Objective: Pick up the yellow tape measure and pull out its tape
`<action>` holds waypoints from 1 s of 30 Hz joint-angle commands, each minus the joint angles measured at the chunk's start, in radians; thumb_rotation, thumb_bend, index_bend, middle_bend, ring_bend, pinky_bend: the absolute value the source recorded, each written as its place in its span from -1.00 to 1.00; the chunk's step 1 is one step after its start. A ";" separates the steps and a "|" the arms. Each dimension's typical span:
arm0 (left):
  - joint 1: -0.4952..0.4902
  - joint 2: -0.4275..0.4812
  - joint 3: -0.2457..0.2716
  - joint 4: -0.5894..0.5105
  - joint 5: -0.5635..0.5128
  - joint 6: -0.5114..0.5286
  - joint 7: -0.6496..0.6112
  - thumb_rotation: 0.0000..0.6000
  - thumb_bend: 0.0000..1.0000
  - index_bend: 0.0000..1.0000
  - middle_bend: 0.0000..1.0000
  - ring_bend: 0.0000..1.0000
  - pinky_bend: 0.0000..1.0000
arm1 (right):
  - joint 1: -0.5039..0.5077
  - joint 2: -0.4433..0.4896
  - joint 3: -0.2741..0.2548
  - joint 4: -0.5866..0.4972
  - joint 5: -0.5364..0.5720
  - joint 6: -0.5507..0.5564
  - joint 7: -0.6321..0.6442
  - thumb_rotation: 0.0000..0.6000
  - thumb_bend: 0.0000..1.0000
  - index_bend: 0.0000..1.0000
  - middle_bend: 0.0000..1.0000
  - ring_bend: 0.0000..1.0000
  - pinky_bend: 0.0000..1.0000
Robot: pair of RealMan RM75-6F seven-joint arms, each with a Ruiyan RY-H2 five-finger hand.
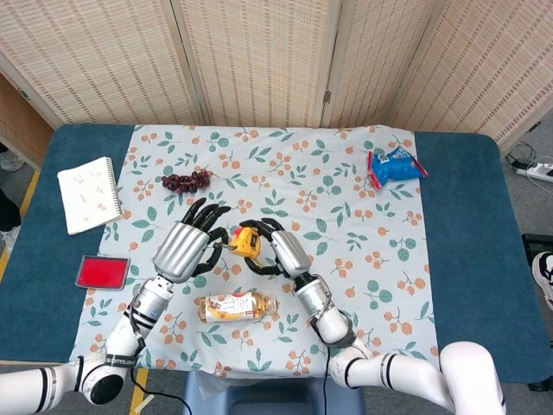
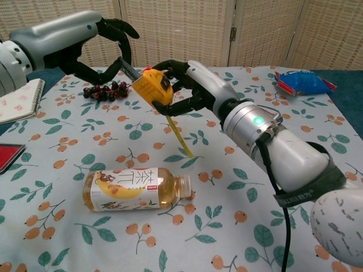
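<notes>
My right hand point(image 2: 199, 92) grips the yellow tape measure point(image 2: 156, 90) and holds it in the air above the flowered cloth. A thin yellow strip point(image 2: 181, 135) hangs from the case towards the cloth. My left hand point(image 2: 93, 41) is just left of the case, its thumb and a finger curled together on a short grey tape tip point(image 2: 128, 70) at the case's upper left corner. In the head view the tape measure point(image 1: 248, 239) sits between my left hand point(image 1: 184, 248) and my right hand point(image 1: 287, 252).
A tea bottle point(image 2: 134, 190) lies on its side below the hands. Dark grapes point(image 2: 104, 91) lie behind my left hand. A blue snack bag point(image 1: 394, 166) is at the far right, a notebook point(image 1: 88, 194) and a red box point(image 1: 102, 271) at the left.
</notes>
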State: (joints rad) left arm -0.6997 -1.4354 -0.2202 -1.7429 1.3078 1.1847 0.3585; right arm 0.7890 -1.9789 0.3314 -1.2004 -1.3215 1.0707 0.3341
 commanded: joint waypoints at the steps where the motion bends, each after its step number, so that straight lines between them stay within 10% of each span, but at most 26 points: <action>1: 0.010 -0.010 -0.006 0.012 0.010 0.025 -0.021 1.00 0.24 0.12 -0.61 -0.67 -1.00 | -0.006 0.008 -0.004 -0.001 -0.003 0.007 -0.010 1.00 -0.14 0.08 0.02 -0.28 -0.80; 30: 0.129 0.060 -0.023 0.383 0.083 0.102 -0.681 1.00 0.23 0.01 -0.52 -0.58 -1.00 | -0.246 0.357 -0.171 -0.142 -0.039 0.082 0.017 1.00 -0.14 0.08 0.02 -0.28 -0.80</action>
State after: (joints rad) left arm -0.5795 -1.3747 -0.2386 -1.3875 1.3841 1.2806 -0.2934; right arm 0.5567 -1.6367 0.1707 -1.3346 -1.3573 1.1465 0.3413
